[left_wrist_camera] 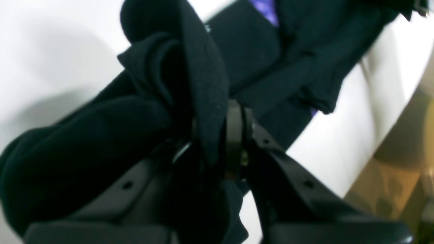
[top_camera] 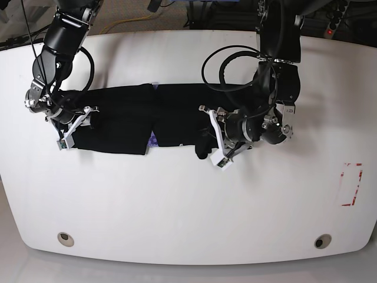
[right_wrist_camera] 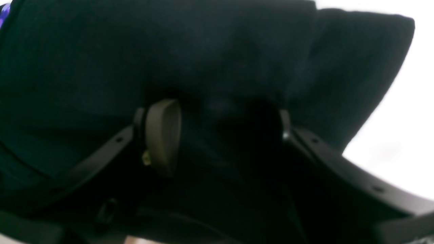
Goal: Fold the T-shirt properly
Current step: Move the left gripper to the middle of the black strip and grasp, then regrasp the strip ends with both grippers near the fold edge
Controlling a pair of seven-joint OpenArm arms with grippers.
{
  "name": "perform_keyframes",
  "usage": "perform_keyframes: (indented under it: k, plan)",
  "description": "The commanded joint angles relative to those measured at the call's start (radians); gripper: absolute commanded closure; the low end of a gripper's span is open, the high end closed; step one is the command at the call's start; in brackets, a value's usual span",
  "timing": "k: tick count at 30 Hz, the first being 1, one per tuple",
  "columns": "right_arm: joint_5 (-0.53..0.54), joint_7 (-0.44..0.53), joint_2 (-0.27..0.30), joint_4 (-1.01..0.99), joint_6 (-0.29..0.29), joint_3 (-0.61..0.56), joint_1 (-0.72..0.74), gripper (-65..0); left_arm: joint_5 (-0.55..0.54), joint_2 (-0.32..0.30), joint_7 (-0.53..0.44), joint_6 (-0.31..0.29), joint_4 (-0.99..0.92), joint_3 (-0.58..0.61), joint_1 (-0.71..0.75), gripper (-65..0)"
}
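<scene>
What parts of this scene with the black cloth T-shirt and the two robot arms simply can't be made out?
- Base view: the black cloth T-shirt is bunched, so its sleeves and hem can't be told apart.
- Base view: the left gripper has its tips buried in cloth.
- Right wrist view: the right gripper has one dark finger that blurs into the fabric, so any grip is unclear.
- Left wrist view: the purple mark is blurred and cut off by the top edge.

T-shirt (top_camera: 121, 118): black soft cloth, matt, faintly fuzzy weave up close; tabletop (top_camera: 177, 200): white, smooth, slight sheen; left gripper (left_wrist_camera: 217, 135): black matt plastic, small screws, dull grey pad; right gripper (right_wrist_camera: 220, 135): same black plastic, tan-grey rubbery pad.
</scene>
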Motion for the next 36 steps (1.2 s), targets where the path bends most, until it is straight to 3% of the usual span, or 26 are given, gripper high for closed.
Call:
perform_keyframes:
  k: [1,6,7,10,12,15,19,25,30,33,36]
  plan:
    - [0.004,-0.003,0.013,0.016,0.006,0.001,0.015,-33.6,-0.023,0.002,-0.021,-0.001,-0.004,0.013,-0.039,-8.8]
    - [0.005,-0.003,0.013,0.016,0.006,0.001,0.015,-33.6,-0.023,0.03,-0.021,0.019,-0.015,0.059,-0.051,-37.1]
    - [0.007,-0.003,0.013,0.016,0.006,0.001,0.015,-33.6,-0.023,0.041,-0.021,0.053,-0.012,0.064,-0.053,-43.1]
    - [0.007,-0.003,0.013,0.016,0.006,0.001,0.015,-33.6,-0.024,0.073,-0.021,0.154,0.02,0.087,-0.073,-49.9]
    - [0.007,-0.003,0.013,0.016,0.006,0.001,0.015,-33.6,-0.029,0.09,-0.021,0.19,0.043,0.135,-0.083,-50.7]
    - [0.007,-0.003,0.013,0.016,0.006,0.001,0.015,-33.6,-0.027,0.096,-0.016,0.191,0.131,0.233,-0.085,-50.7]
    - [0.01,-0.003,0.013,0.016,0.006,0.001,0.015,-33.6,0.005,0.079,-0.016,0.191,0.247,0.233,-0.073,-50.7]
    - [0.013,-0.011,0.013,0.077,0.006,0.002,0.02,-33.8,0.079,-0.042,-0.016,0.191,0.318,0.162,-0.033,-50.7]
    - [0.093,-0.106,0.013,0.174,0.006,0.008,0.04,-34.1,0.083,-0.165,-0.019,0.19,0.35,0.072,0.05,-50.6]
    - [0.165,-0.157,0.022,0.185,0.006,0.014,0.061,-34.1,0.082,-0.206,-0.021,0.188,0.35,0.023,0.09,-50.6]
    - [0.214,-0.207,0.022,0.185,0.006,0.096,0.087,-34.4,0.086,-0.223,-0.033,0.137,0.347,-0.039,0.128,-50.6]
